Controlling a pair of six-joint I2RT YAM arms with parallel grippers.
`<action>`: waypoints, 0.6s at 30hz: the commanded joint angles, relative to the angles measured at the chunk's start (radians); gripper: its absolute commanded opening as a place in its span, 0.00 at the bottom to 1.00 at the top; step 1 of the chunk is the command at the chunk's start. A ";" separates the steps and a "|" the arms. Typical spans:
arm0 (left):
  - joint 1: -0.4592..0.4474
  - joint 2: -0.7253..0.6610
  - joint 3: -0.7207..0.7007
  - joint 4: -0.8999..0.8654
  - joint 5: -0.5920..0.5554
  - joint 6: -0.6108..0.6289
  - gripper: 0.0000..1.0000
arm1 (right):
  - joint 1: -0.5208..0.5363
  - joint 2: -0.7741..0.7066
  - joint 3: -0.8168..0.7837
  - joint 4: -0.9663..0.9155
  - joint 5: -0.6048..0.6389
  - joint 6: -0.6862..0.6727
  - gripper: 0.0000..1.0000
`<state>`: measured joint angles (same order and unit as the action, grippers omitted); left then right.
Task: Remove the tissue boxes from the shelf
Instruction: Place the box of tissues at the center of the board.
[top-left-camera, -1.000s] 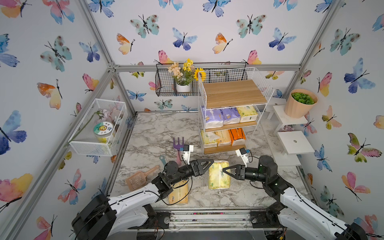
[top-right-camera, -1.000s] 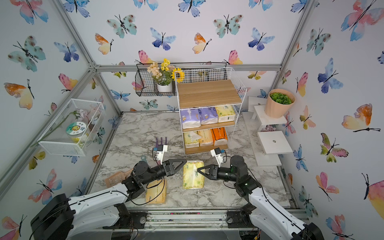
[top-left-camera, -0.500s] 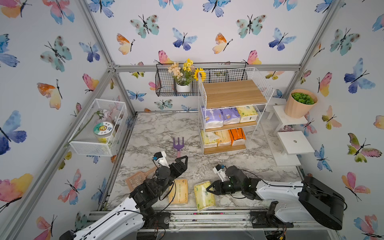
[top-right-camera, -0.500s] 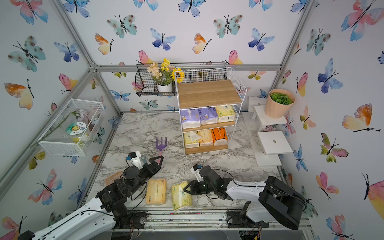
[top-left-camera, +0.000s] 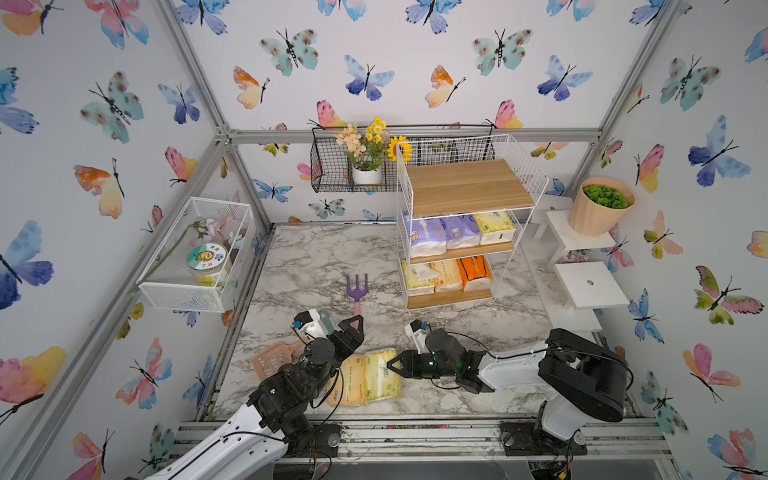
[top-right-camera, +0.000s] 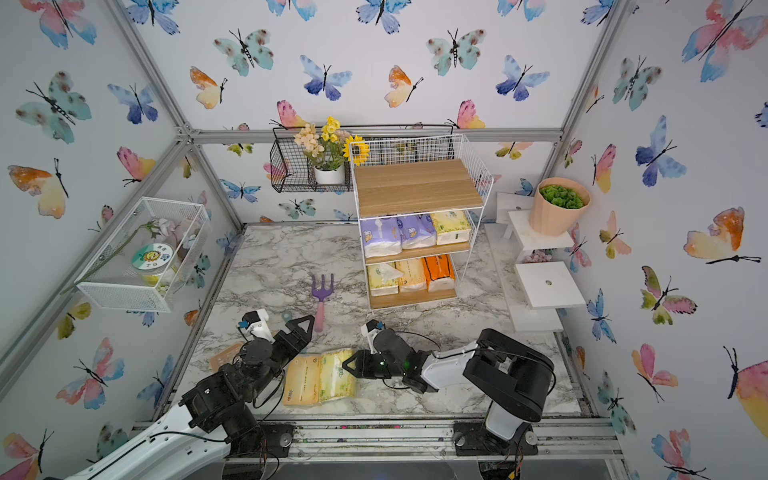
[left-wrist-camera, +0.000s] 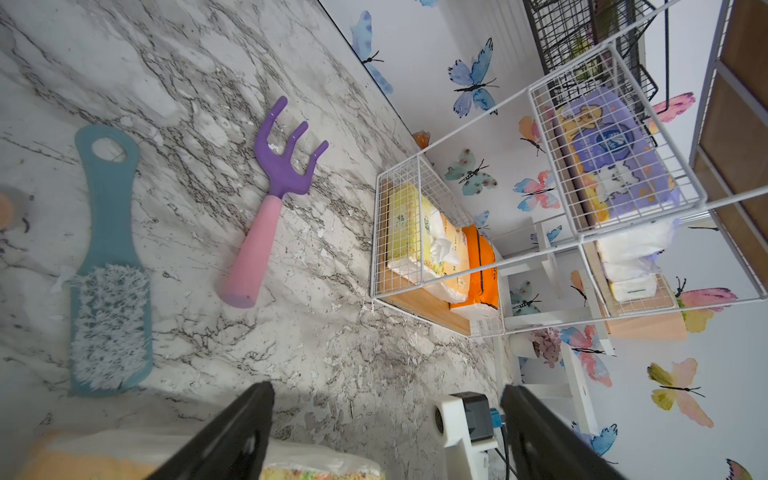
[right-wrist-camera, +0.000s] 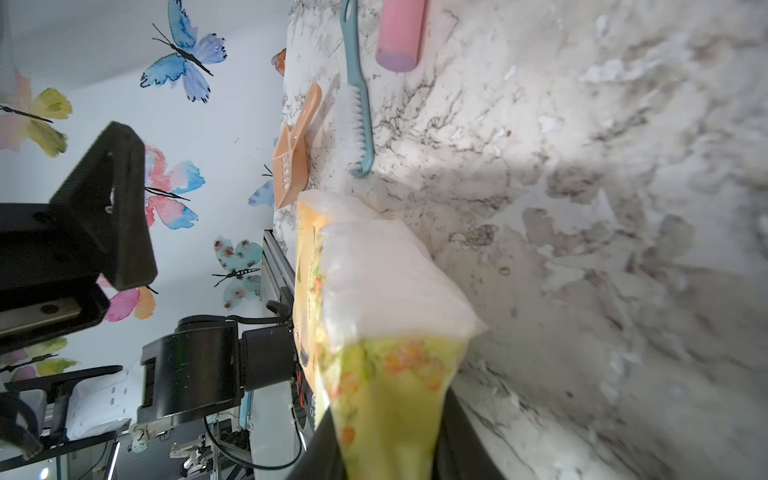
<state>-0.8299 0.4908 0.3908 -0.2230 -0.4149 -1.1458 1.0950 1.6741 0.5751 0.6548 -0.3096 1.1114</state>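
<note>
While two lie on the table, six tissue boxes sit on the shelf.
Left gripper hangs, jaws apart, by the peach pack's far end; touching its right side lies the yellow-green pack, long axis pointing shelfward, its right edge seemingly clamped in the right gripper's jaws.

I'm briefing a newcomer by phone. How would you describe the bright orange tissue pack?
Find the tall white wire shelf with wooden boards. Three packs sit on its lowest board. The bright orange tissue pack is the end one, beside two pale yellow packs.
</note>
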 joint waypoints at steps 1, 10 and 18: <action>0.007 -0.014 0.013 -0.024 -0.031 0.002 0.90 | 0.030 0.051 0.055 0.078 0.025 0.019 0.29; 0.007 -0.041 0.020 -0.039 -0.029 -0.002 0.89 | 0.090 0.137 0.110 0.102 0.059 0.056 0.54; 0.006 -0.032 0.034 -0.023 -0.008 -0.006 0.90 | 0.091 -0.096 0.089 -0.329 0.297 -0.045 0.73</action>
<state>-0.8265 0.4583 0.3969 -0.2455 -0.4175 -1.1500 1.1820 1.6711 0.6605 0.5423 -0.1600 1.1267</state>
